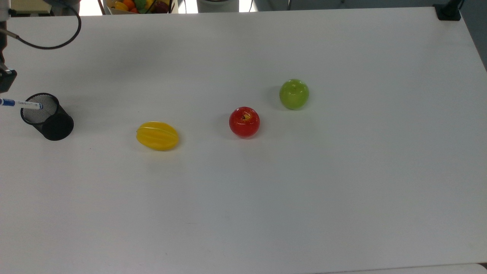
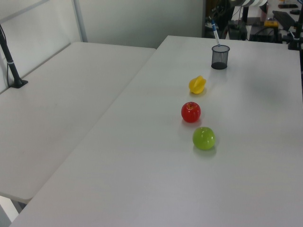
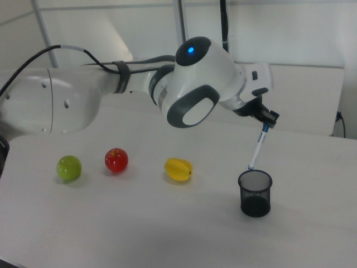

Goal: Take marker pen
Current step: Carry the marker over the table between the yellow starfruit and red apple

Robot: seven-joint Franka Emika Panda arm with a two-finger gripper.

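1. The gripper (image 3: 266, 119) is closed on the upper, blue-capped end of the marker pen (image 3: 257, 147). In the right view it is above the mesh pen cup (image 3: 255, 193) and a little toward the right view's right of it.

2. From the gripper the marker pen hangs downward. Its long axis is almost vertical, with a small tilt, so the lower tip is nearer to the cup than the held end.

3. In the right view the lower tip of the pen is just above the rim of the cup, at the cup's left side in the right view. I judge that it is out of the cup or almost out, but I cannot tell whether it is touching the rim.

4. The coming move depends on this relation: the pen must go up along its own axis until the tip is free of the rim.

5. The yellow fruit (image 3: 178, 168) is near the cup. The red apple (image 3: 116, 159) and the green apple (image 3: 68, 167) are farther from it, all on the white table (image 3: 184, 234).
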